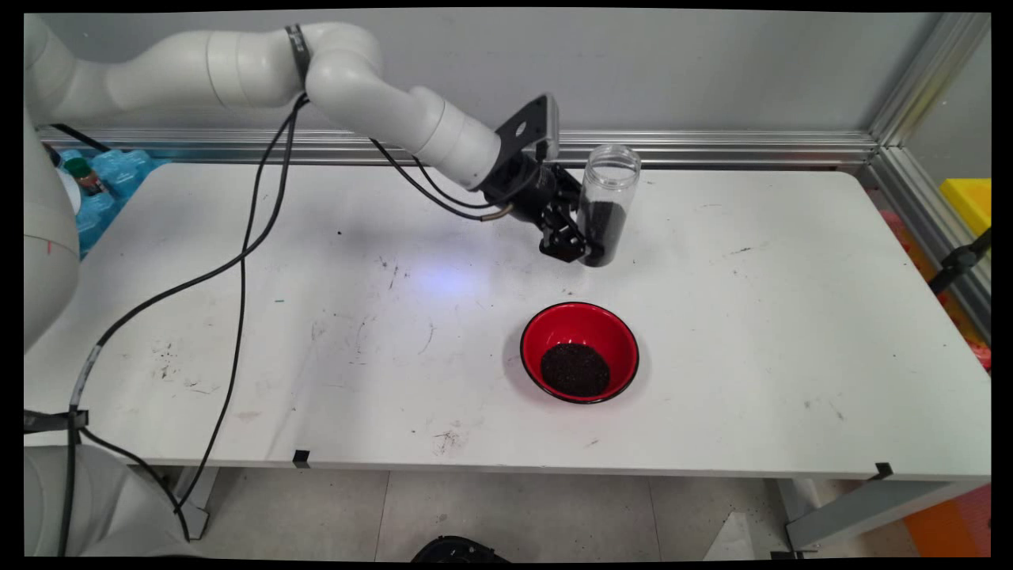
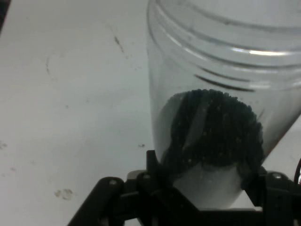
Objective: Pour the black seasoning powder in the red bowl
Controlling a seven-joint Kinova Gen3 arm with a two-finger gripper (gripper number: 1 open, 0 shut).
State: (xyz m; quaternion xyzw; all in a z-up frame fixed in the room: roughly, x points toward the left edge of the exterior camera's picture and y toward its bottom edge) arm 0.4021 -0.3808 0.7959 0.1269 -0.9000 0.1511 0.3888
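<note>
— Holding anything?

— Yes. My gripper (image 1: 584, 237) is clamped on the lower part of a clear jar (image 1: 608, 204), one finger (image 2: 155, 172) on each side of it. The jar is open at the top, leans slightly, and has dark grains (image 2: 214, 129) heaped in its lower half.

— Where does the jar sit, counting from the bowl?

— Behind the red bowl (image 1: 579, 351), toward the wall, and well apart from it. I cannot tell whether its base touches the table (image 1: 791, 317) or hangs just above it.

— And the bowl itself?

— It stands on the table, red inside with a dark rim, and a mound of the same dark grains lies at its bottom.

— Anything else about?

— Far to the bowl's left, past the table's edge, lies a blue plastic bag with a green-capped bottle on it. A black cable (image 1: 241, 269) droops from my arm across the table on that same side.
</note>
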